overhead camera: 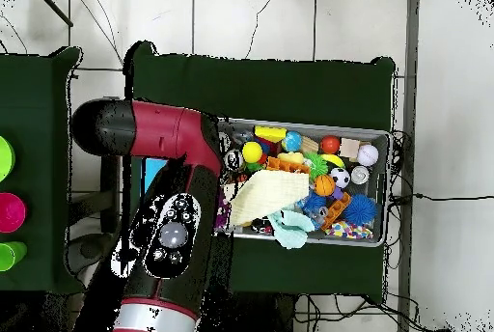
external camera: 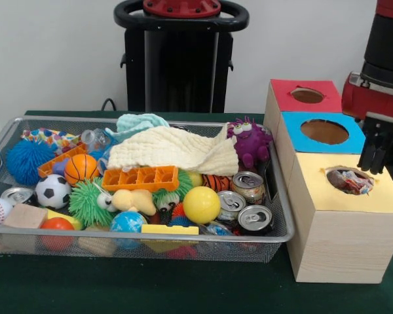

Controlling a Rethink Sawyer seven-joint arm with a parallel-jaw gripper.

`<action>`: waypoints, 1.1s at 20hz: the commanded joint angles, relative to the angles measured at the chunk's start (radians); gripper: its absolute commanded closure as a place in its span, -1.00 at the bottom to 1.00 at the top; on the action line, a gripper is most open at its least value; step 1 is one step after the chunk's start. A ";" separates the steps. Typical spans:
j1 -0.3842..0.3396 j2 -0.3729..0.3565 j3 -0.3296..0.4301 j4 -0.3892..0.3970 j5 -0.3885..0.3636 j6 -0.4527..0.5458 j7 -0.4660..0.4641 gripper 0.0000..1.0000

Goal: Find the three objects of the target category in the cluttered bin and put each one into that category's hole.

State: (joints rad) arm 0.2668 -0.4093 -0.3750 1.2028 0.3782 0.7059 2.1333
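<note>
The wire mesh bin [external camera: 150, 237] is full of toys, balls and cans; it also shows in the overhead view [overhead camera: 386, 136]. A crumpled bright wrapper with coloured dots [external camera: 49, 139] lies at its far left corner, and shows in the overhead view [overhead camera: 349, 233]. Another colourful wrapper [external camera: 349, 181] lies inside the hole of the yellow-topped box [external camera: 314, 191]. My gripper [external camera: 376, 167] hangs just above and to the right of that hole, closed and empty. In the overhead view the arm hides it.
A blue-topped box [external camera: 295, 133] and a red-topped box [external camera: 285, 91] stand behind the yellow one, right of the bin. A cream cloth [external camera: 173, 149], a pale blue cloth [external camera: 139, 123], a purple plush [external camera: 249, 140] and cans [external camera: 249, 186] lie in the bin.
</note>
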 commanded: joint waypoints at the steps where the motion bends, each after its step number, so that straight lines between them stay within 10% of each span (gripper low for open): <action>1: -0.029 -0.008 0.098 0.023 -0.024 0.079 0.080 1.00; 22: 0.015 -0.052 0.118 0.251 -0.026 -0.060 0.110 1.00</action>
State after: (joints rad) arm 0.2865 -0.4420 -0.3715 1.2971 0.3683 0.7014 2.1333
